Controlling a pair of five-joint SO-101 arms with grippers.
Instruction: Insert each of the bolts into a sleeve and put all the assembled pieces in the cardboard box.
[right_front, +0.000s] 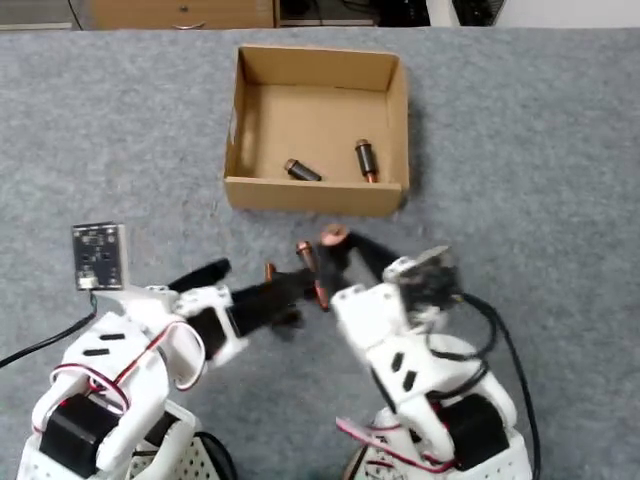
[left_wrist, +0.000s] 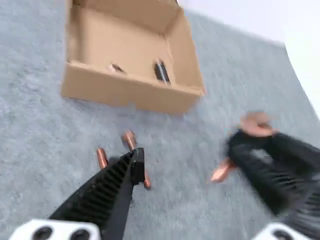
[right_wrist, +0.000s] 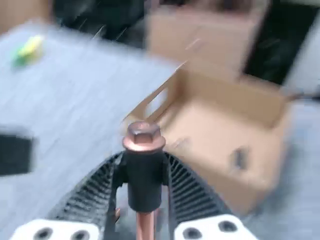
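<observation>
Closest to the lens, my right gripper (right_wrist: 144, 167) is clamped tight on a black sleeve (right_wrist: 144, 192) with a copper bolt (right_wrist: 144, 136) through it. Gripping the sleeve, I judge, keeps the bolt seated for the carry. It hovers just short of the cardboard box (right_front: 315, 195), over the grey carpet (right_front: 520, 150). My left gripper (right_front: 296, 291) sits beside it among the loose bolts (right_front: 305, 256); it is wide open. I count two assembled pieces (right_front: 302, 170) in the box, one held, and two or perhaps three bolts loose.

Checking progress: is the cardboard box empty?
No, the high view shows the cardboard box holding two sleeved bolts on its floor.
</observation>
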